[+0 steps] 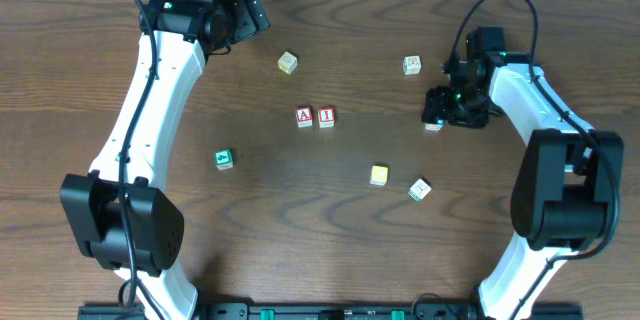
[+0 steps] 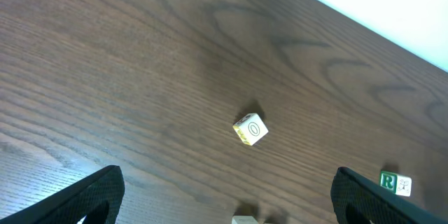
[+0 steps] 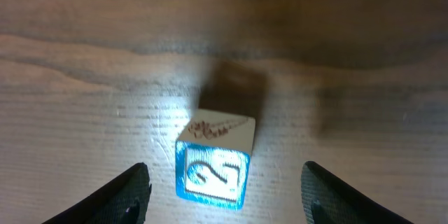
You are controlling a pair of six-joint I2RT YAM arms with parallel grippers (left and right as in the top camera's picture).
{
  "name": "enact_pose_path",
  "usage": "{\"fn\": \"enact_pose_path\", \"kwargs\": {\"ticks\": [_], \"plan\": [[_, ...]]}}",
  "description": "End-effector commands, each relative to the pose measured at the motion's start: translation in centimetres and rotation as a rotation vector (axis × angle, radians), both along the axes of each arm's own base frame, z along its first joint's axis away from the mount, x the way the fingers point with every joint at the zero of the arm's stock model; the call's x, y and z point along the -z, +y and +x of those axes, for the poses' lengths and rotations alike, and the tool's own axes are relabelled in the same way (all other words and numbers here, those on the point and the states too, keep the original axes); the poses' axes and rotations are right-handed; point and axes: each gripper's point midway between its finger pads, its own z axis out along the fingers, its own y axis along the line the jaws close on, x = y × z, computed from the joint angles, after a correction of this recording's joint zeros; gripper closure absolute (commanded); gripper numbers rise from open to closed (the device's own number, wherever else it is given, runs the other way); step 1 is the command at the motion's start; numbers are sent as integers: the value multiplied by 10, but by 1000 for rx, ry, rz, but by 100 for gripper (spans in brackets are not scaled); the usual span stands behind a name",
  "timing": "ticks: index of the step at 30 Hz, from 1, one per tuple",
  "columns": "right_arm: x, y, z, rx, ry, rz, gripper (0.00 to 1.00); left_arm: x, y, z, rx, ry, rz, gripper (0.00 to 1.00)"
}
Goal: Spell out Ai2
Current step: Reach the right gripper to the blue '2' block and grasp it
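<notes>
Cube A (image 1: 304,116) beside cube I (image 1: 326,116); blue cube 2 (image 3: 212,171) under right hand (image 3: 225,187)

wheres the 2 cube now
The 2 cube sits on the right side of the table, between the parted fingers of the right gripper, touching neither, in the right wrist view; overhead, the I cube lies to its left.

Blue-faced 2 cube (image 3: 210,171), red-lettered white A cube (image 1: 304,116), green cube (image 1: 223,159)

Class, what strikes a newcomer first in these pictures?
A white cube with red A and a white cube with red I sit side by side at the centre of the dark wooden table. Right of them, the open right gripper straddles a blue cube marked 2.
</notes>
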Motion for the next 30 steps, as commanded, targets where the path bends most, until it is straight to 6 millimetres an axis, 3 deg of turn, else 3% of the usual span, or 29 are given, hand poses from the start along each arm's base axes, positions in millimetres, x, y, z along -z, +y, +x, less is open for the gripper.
{"fn": "enact_pose_path", "kwargs": {"ticks": [1, 4, 12, 23, 30], "plan": [[-6, 1, 8, 19, -24, 12, 32, 4, 0, 0, -13, 12, -5, 5], [-6, 5, 8, 9, -26, 12, 41, 5, 1, 0, -16, 11, 1, 5], [-2, 25, 7, -34, -23, 3, 42, 4, 1, 0, -13, 10, 2, 5], [0, 19, 7, -3, -16, -55, 49, 4, 3, 1, -6, 7, 19, 4], [1, 16, 4, -2, -7, -73, 68, 4, 5, 1, -12, 5, 26, 5]]}}
